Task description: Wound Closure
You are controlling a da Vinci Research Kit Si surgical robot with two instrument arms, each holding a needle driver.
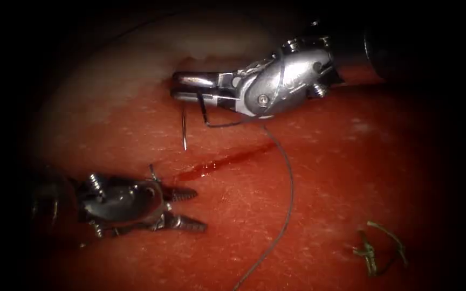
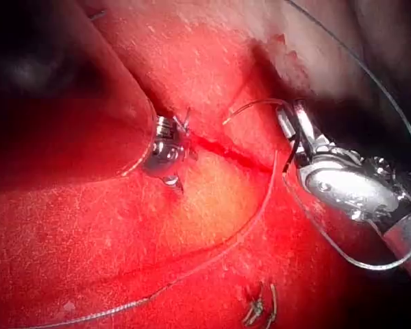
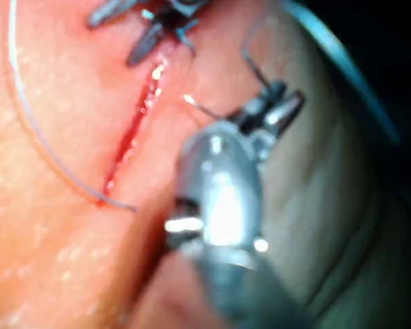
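Observation:
My right tool [image 1: 177,87] reaches in from the upper right, its jaws shut on the curved needle [image 1: 184,126] near the middle of its curve. The needle hangs free above the tissue [image 1: 136,129], with its tip pointing down just beyond the cut's left end. The cut [image 1: 227,160] is a short red slit running diagonally. Thread [image 1: 290,186] trails from the needle's tail, passes the cut's right end and curves toward the front. My left tool [image 1: 199,209] lies low at the front left with its jaws open, holding nothing. The left wrist view has the needle [image 2: 250,105] arching out of the right tool [image 2: 285,113].
A few cut ends of thread [image 1: 376,250] lie on the tissue at the front right. Red fluid wets the surface around the cut. Pale tissue [image 1: 211,37] rises behind the right tool. In the right wrist view the cut [image 3: 133,130] runs between both tools.

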